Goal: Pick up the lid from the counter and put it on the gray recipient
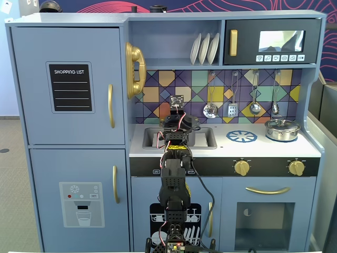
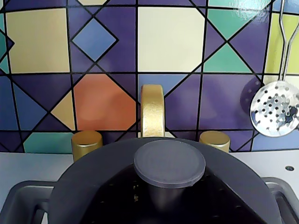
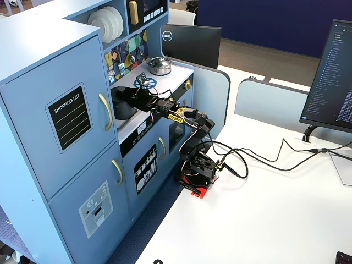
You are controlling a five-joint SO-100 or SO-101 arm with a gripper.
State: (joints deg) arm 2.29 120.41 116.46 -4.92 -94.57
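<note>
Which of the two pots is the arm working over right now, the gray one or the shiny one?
The gray pot in the sink, under the gripper and the lid. The shiny silver pot stands apart on the right burner in that fixed view.

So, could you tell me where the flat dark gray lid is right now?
In the wrist view the flat dark gray lid fills the bottom centre, over the sink, before the gold faucet.

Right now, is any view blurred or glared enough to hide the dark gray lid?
Wrist view: sharp and evenly lit, the flat dark gray matte lid fills the bottom. In a fixed view, glare only on the microwave window; the arm hides the lid.
</note>
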